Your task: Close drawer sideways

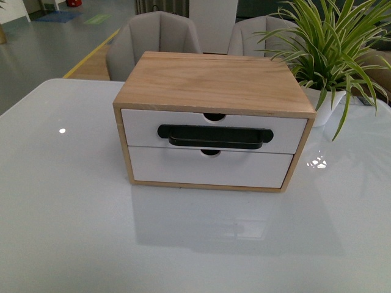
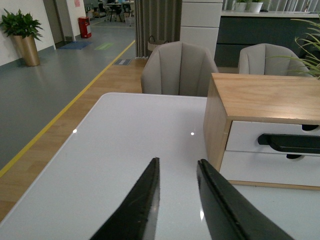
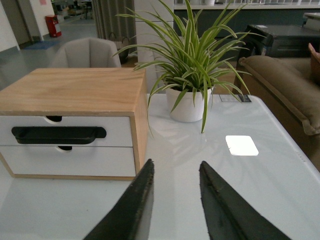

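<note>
A light wood cabinet point(image 1: 214, 79) stands on the white table point(image 1: 67, 220). Its upper drawer point(image 1: 140, 127) has a white front, a long black bar handle point(image 1: 214, 135) and a half-round notch in the top edge. The front looks about level with the cabinet's front, and none of the drawer's inside shows. The drawer also shows in the left wrist view point(image 2: 242, 136) and the right wrist view point(image 3: 119, 134). My left gripper point(image 2: 178, 160) is open and empty over the table, left of the cabinet. My right gripper point(image 3: 176, 162) is open and empty, well short of the cabinet. Neither arm shows in the front view.
A plain white lower drawer point(image 1: 208, 168) without a handle sits under the upper one. A potted spider plant point(image 1: 333, 55) stands close behind the cabinet's right side. Two grey chairs point(image 1: 156, 36) stand behind the table. The table's left edge point(image 2: 55, 165) drops to the floor.
</note>
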You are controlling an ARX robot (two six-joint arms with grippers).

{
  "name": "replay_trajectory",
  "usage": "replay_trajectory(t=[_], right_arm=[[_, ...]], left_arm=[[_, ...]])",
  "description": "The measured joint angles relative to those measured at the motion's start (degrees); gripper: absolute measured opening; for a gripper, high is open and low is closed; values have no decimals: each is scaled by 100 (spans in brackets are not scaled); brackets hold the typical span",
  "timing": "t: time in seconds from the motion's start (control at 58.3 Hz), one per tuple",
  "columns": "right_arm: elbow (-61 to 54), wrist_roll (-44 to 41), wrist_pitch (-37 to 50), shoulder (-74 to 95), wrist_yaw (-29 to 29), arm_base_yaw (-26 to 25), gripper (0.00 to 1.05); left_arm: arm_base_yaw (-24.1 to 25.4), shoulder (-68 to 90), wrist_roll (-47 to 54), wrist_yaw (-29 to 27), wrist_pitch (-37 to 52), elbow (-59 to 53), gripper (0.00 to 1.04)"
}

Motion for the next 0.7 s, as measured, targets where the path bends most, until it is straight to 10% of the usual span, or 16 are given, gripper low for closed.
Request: replay_trajectory(t=[0.36,0.703], right_arm=[[0,4,0,0,0,0,97],[0,2,2,0,0,0,96]], left_arm=[[0,0,7,0,0,0,98],[0,0,15,0,0,0,96]])
